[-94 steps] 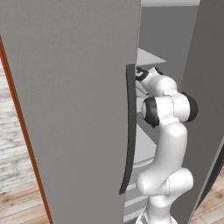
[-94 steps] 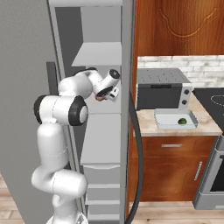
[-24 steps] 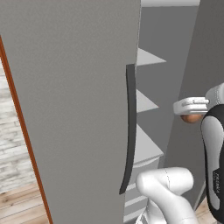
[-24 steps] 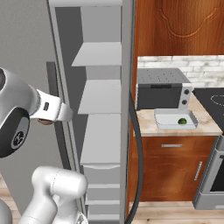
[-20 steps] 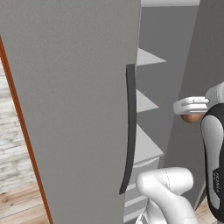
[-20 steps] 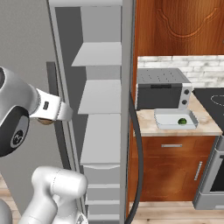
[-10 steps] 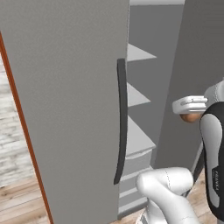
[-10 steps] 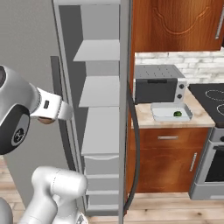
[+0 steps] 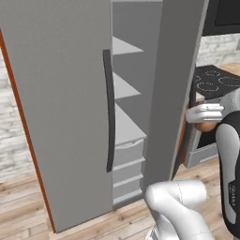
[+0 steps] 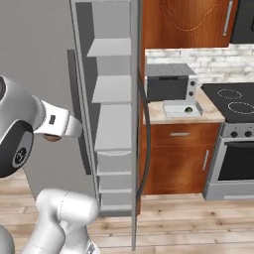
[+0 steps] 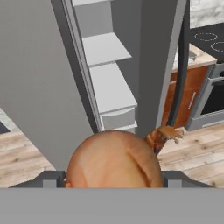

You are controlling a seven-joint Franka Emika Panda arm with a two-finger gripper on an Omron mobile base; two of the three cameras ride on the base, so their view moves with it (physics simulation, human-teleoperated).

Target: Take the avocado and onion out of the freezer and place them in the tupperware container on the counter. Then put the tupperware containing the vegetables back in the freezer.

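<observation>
Gripper is clamped on the onion, which sits between its 2 finger tips, root tuft pointing right; in the left base view the onion shows under the hand, and in the right base view it sits below the wrist.

Left to right in the right base view: the freezer stands open, its pale shelves bare, its door edge with the dark curved handle on the right. Right of it, the worktop carries a grey toaster oven with the tupperware container just in front, the avocado lying inside. Furthest right is the black stovetop.
</observation>
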